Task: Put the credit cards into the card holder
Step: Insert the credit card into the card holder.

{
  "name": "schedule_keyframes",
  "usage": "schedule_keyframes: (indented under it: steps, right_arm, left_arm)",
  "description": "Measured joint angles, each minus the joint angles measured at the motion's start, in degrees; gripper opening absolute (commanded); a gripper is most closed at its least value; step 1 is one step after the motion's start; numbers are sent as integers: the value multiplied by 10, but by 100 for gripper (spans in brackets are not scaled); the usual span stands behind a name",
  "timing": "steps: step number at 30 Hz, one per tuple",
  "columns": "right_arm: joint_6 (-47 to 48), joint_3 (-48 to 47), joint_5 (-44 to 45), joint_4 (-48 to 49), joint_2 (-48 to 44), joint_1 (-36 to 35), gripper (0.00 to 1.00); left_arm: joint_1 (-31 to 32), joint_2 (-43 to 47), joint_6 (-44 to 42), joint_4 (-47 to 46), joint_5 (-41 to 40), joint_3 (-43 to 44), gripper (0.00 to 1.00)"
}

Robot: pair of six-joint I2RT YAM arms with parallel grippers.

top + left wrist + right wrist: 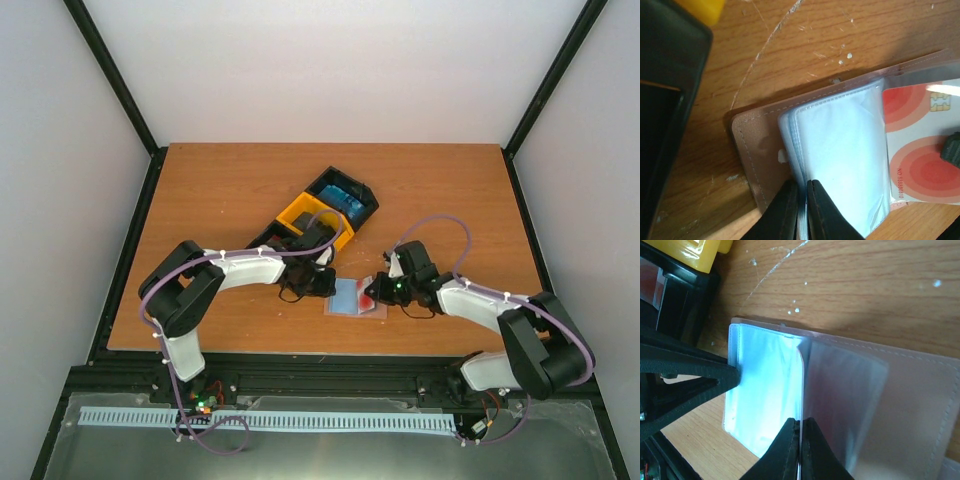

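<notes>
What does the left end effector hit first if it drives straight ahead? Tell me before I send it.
The left end effector is pinched on the translucent pockets of the card holder, so it would likely buckle those first; past them, the holder's brown cover and the table show.

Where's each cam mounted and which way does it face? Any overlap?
Top external: above and behind the bases, looking down on the table; left arm and right arm meet at the card holder.
Left wrist: on the left arm, looking down past the left gripper, shut on the clear pockets.
Right wrist: same on the right arm; right gripper shut on one pocket.
Shared: both wrist views show the card holder and the black bin.
</notes>
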State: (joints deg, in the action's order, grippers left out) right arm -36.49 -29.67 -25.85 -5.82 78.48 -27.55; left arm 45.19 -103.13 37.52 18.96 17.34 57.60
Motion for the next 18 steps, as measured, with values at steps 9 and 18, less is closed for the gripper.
schedule_keyframes:
  steps: [9,18]
  right_arm:
    - [-61,58,27,41,-45,0,3]
    - [-120,102,12,132,-46,0,3]
  left_arm:
    - [3,0,0,0,-5,1,7]
    - [8,0,0,4,-17,4,6]
